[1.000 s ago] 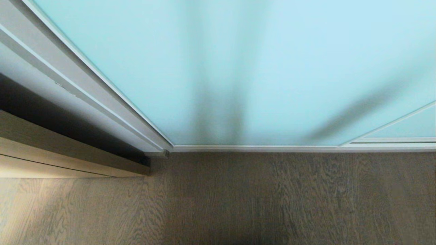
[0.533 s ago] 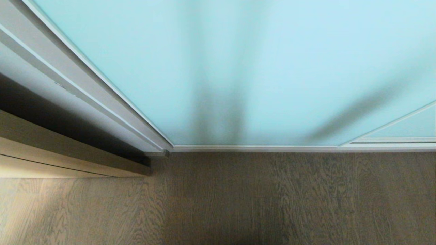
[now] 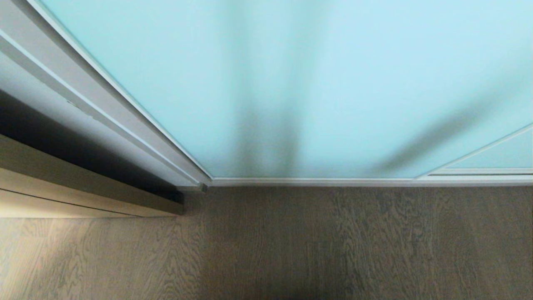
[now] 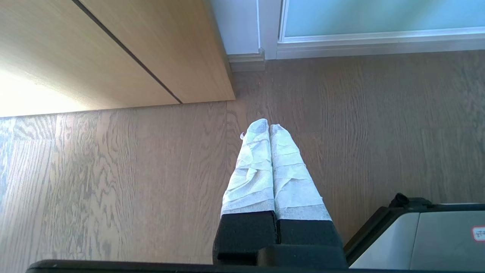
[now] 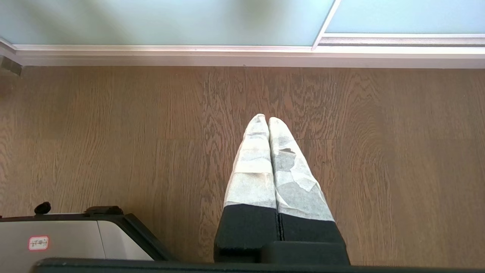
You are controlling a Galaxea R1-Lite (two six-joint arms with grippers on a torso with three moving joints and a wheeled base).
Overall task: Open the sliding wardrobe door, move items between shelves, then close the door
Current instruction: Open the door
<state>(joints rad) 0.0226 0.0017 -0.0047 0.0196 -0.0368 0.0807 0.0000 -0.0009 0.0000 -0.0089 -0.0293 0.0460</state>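
Straight ahead from the head camera, the sliding wardrobe door (image 3: 333, 83) fills the upper part of the view, a wide panel of frosted pale aqua glass in a thin silver-white frame, closed, with its bottom rail meeting the grey wood-grain floor (image 3: 333, 246); soft dark shadows fall across the glass; a second framed panel (image 3: 499, 156) shows at the far right; to the left stands a light wood cabinet (image 3: 62, 191), just beside the door frame; neither arm appears in this view, and no shelves or items can be seen. From the left wrist camera, the left gripper (image 4: 269, 127) points down over the floor, its two white-wrapped fingers (image 4: 252, 167) pressed together and holding nothing; the cabinet's corner (image 4: 151, 57) and the lower edge of the door (image 4: 379, 17) lie beyond it; part of the robot's grey and black base (image 4: 416, 235) sits beside it. From the right wrist camera, the right gripper (image 5: 268, 119) likewise hangs over the floor, fingers (image 5: 252, 167) closed tight on nothing; the door's bottom rail (image 5: 151, 49) runs across beyond it, well apart from the fingertips; the robot's base (image 5: 75, 239) shows at one edge.
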